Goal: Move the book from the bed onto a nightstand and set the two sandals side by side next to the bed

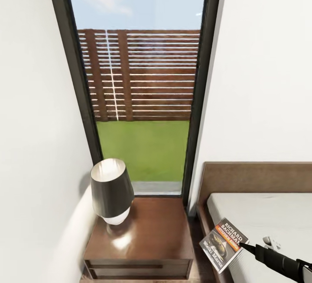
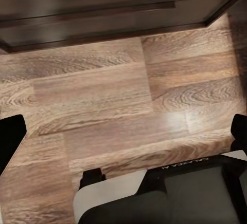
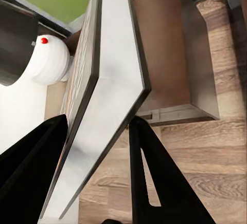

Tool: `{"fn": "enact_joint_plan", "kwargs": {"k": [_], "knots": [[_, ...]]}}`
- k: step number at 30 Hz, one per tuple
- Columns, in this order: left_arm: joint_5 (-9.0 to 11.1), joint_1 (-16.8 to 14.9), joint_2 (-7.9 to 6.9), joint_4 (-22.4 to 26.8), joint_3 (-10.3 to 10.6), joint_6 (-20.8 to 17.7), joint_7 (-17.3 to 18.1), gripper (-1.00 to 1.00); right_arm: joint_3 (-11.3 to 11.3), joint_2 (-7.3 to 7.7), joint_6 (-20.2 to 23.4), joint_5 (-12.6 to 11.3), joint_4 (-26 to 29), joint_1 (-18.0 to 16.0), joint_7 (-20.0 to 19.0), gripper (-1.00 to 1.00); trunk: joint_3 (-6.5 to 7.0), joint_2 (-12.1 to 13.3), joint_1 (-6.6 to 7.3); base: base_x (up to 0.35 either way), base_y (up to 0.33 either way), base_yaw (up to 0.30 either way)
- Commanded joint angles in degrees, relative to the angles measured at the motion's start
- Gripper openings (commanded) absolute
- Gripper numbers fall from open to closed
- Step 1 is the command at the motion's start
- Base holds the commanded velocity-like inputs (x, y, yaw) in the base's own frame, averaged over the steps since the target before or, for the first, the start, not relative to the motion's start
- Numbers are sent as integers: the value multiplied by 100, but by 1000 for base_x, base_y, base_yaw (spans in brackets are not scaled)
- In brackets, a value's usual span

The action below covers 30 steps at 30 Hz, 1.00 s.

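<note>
My right gripper [image 1: 243,246] is shut on the book [image 1: 224,244], a thin paperback with an orange band and white lettering. I hold it tilted in the air above the gap between the bed [image 1: 268,213] and the nightstand [image 1: 149,231]. In the right wrist view the book [image 3: 108,80] stands edge-on between the two black fingers [image 3: 154,172], with the nightstand [image 3: 164,44] beyond it. My left gripper [image 2: 123,131] is open over bare wood floor, close to the nightstand's front [image 2: 103,23]. The sandals are out of view.
A lamp [image 1: 112,190] with a dark shade and white base stands on the left part of the nightstand top. A tall dark-framed window [image 1: 143,101] is behind it, and a white wall runs along the left. The bed's brown headboard [image 1: 255,177] is against the right wall.
</note>
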State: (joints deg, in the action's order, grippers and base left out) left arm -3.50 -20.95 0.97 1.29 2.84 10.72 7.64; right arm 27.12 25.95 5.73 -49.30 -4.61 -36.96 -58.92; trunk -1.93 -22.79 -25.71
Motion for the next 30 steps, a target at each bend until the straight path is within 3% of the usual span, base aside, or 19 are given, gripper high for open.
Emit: {"fn": "enact_joint_plan", "kwargs": {"k": [1,15,30], "knots": [[-36,-6,-1,-6,24,30,-8,100,4,-2,60,-63,-14,-12,-32,-100,-13,-13,-7,328,0,0],[-36,-6,0,-6,24,30,-8,100,4,-2,60,-63,-14,-13,-32,-100,-13,-13,-7,288,0,0],[-36,-6,-1,-6,24,36,-8,100,4,-2,60,-63,-14,-13,-32,-100,-13,-13,-7,23,0,0]]}}
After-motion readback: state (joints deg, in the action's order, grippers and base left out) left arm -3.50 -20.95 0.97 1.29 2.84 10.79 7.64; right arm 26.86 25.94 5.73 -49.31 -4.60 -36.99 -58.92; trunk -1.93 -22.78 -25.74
